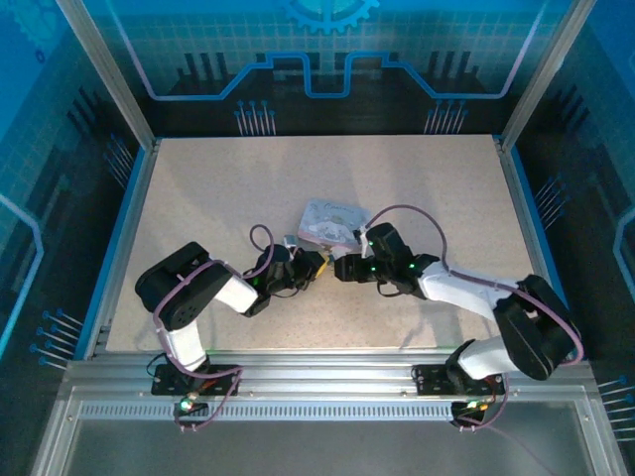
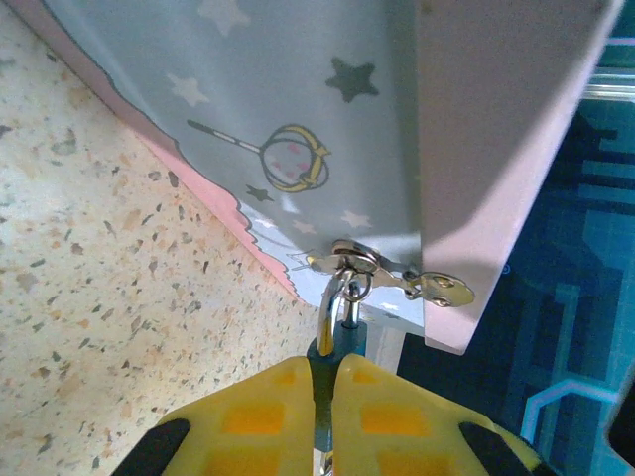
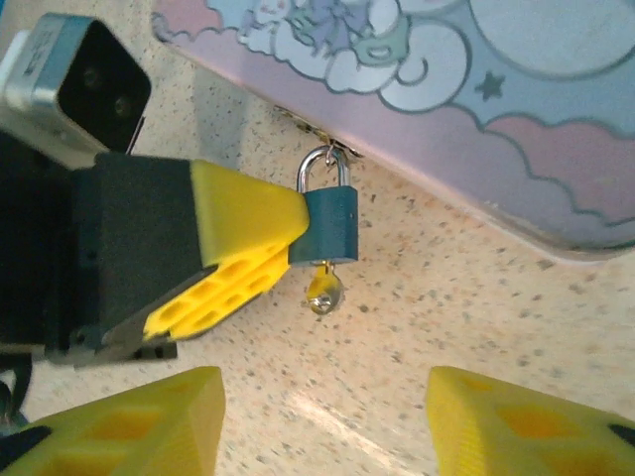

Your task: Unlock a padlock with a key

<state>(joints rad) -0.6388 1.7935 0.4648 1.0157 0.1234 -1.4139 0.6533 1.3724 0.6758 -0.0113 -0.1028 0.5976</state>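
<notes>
The padlock (image 3: 327,223) hangs at the near edge of the pastel tin (image 3: 446,99), its shackle threaded through the tin's hasp (image 2: 397,278); the left fingers (image 2: 387,416) are clenched on its body, one on each side. The key (image 3: 322,288) sits in the keyhole at the foot of the lock, its bow sticking out away from the tin. Its long axis runs in line with the padlock's, towards the gap between the right fingers (image 3: 526,421); these are spread wide, grasping nothing, near the bow but apart from it. The right arm is thus the one placed to take the key; I judge it must advance along that axis, close on the bow, then twist. Both shackle legs look seated, so the lock is not yet open. The tin lies shut on the speckled surface (image 3: 476,327); its contents are hidden.
</notes>
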